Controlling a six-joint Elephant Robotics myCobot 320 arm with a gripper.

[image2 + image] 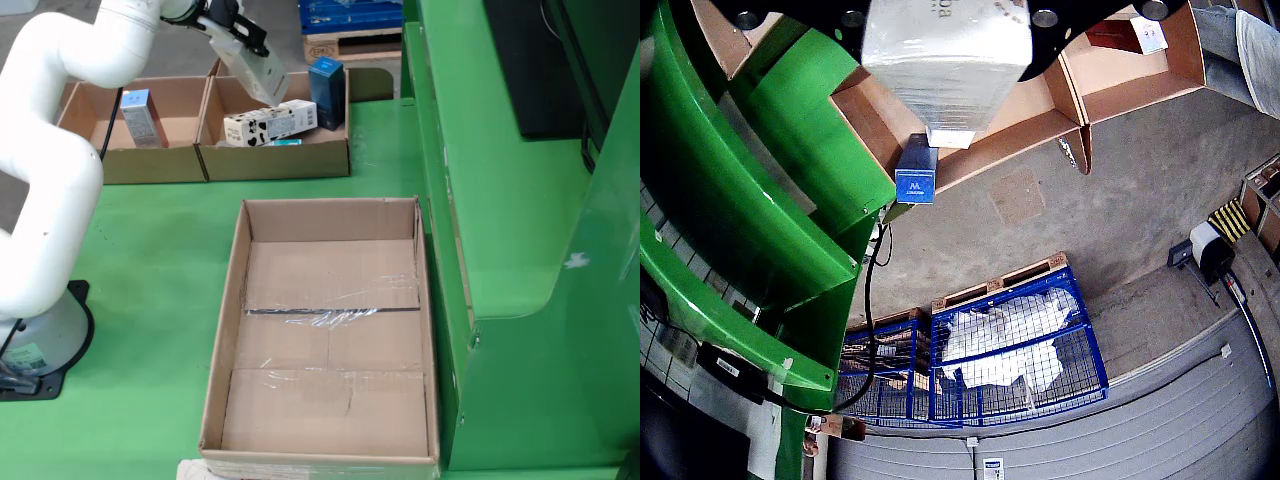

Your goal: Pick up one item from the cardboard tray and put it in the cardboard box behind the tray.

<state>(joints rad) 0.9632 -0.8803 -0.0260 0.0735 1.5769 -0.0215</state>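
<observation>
Green table (150,300) carries everything; the white arm (50,150) stands at its left edge in the still view, bent up and reaching to the far edge; large cardboard tray (225,330) sits in the middle toward the near edge, and no item shows inside it, only taped flaps; two open cardboard boxes stand along the far edge behind the tray; the right box (275,160) holds a cow-print white carton (270,123) and a dark blue carton (327,92) upright at its right wall; the left box (185,125) holds one small grey-blue carton (138,117).

Gripper (262,85) hangs over the right box, tip just above or touching the cow-print carton; in the riding view a pale wrapped carton (945,55) fills the top, pressed close under the mount, with the box floor beyond and a small blue carton (917,170) by the box edge; the wrapped carton is held up under the mount, so the jaws are clamped on it.

Step, as a judgement: pick-up; the item is held at the box behind the tray; next move calls for keeping hold and a straight lift clear of the upright blue carton and the box walls.
</observation>
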